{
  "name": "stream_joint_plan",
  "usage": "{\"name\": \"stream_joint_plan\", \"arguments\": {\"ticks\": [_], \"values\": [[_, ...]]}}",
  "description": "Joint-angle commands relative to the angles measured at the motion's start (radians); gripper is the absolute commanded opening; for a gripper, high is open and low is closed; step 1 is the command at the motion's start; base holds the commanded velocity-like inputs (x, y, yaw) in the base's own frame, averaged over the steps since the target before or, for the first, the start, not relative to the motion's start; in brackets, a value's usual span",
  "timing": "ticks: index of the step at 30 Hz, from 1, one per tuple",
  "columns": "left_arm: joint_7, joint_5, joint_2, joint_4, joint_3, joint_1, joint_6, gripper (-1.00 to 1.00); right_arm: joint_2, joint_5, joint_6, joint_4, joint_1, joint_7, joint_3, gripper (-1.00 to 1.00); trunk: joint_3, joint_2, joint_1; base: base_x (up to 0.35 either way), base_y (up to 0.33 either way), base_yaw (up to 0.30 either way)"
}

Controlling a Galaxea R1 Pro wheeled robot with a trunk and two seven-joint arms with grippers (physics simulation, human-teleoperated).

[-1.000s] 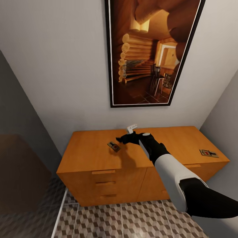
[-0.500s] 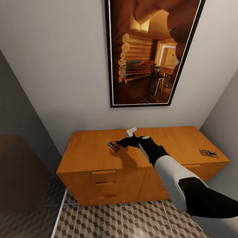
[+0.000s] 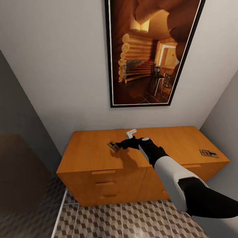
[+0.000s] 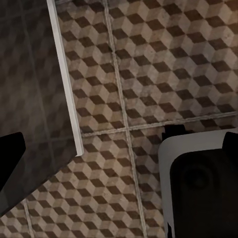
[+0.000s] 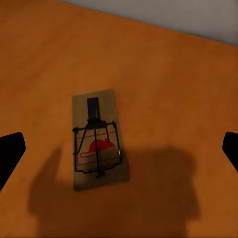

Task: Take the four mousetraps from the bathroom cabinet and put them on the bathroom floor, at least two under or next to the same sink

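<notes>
The mousetraps — small flat tan wooden boards with dark wire parts and a red mark — are seen as two in the head view: one mousetrap (image 3: pixel 114 146) lies left of centre on the top of the wide low orange-tan wooden cabinet (image 3: pixel 99 162), and a second mousetrap (image 3: pixel 209 153) lies near the cabinet's right end, at the right of the frame. The other two are not accounted for here.

The step in hand is judged to be the approach for a pick. The right gripper (image 3: pixel 121 144) is held just beside the nearer trap, and in the right wrist view that trap (image 5: pixel 97 147) sits in the middle of the frame with the dark fingertips wide apart at the left and right edges — nothing is clamped. The next move is judged to call for a descent over the board and a closing across its narrow sides.

The cabinet drawers appear shut, so their contents cannot be told. The left wrist view looks onto the cube-patterned brown and beige tiled bathroom floor (image 4: pixel 148 64); the left gripper's state cannot be told.
</notes>
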Motion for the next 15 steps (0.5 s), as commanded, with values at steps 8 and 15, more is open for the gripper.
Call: {"name": "stream_joint_plan", "arguments": {"ticks": [8, 15], "values": [[0.001, 0.007, -0.001, 0.003, -0.009, -0.001, -0.006, 1.00, 0.000, 0.011, 0.004, 0.007, -0.001, -0.001, 0.000, 1.00, -0.002, -0.002, 0.001, 0.000, 0.000, 0.000], [0.001, 0.007, -0.001, 0.003, -0.009, -0.001, -0.006, 1.00, 0.000, 0.018, 0.005, 0.009, -0.001, -0.013, 0.002, 1.00, -0.002, -0.002, 0.001, 0.000, 0.000, 0.000]]}}
